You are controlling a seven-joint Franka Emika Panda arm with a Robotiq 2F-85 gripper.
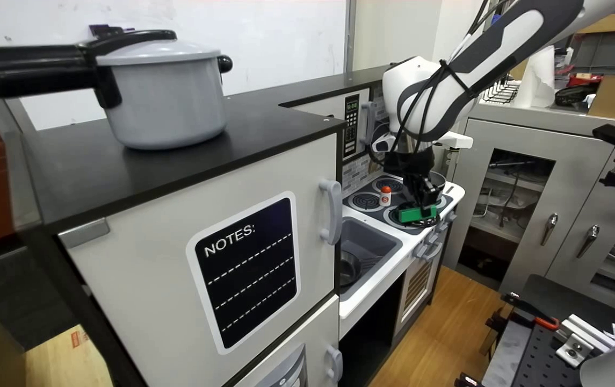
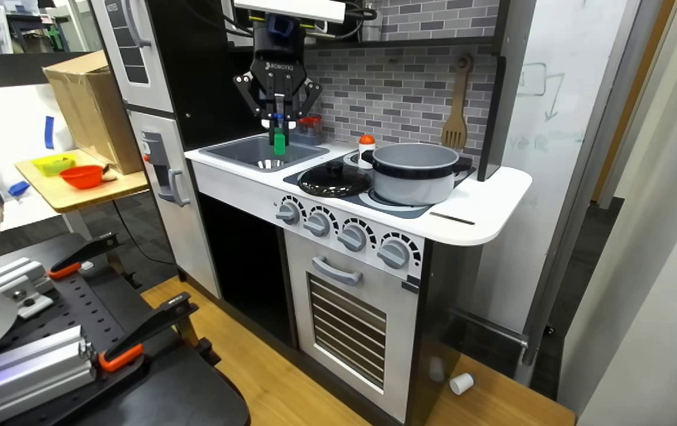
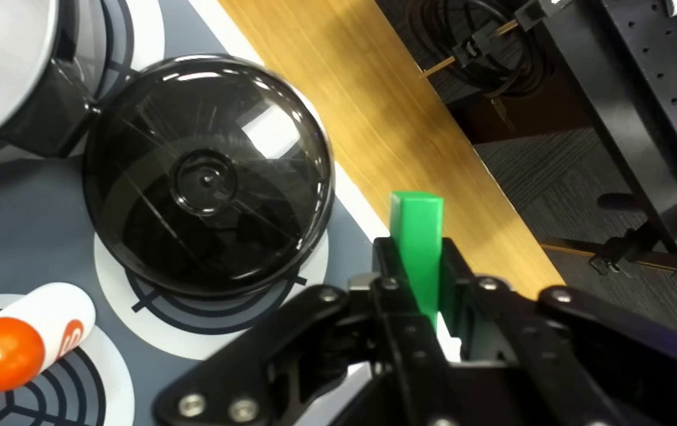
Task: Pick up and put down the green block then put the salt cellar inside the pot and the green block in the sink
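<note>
My gripper points down, its fingers closed around the green block, whose free end sticks out past the fingertips. In an exterior view the block hangs in the air, seen against the sink. The wrist view puts it over the counter's front edge, with wooden floor below. The salt cellar, white with an orange top, stands on the stove; the wrist view also has this salt cellar at lower left. A small dark round pot rests inside the sink, partly hidden by the cabinet.
A black lid lies on a front burner, beside a grey black-rimmed pot. A large pale pot with a black handle sits on the cabinet top. The tall cabinet borders the sink. Red containers stand behind it.
</note>
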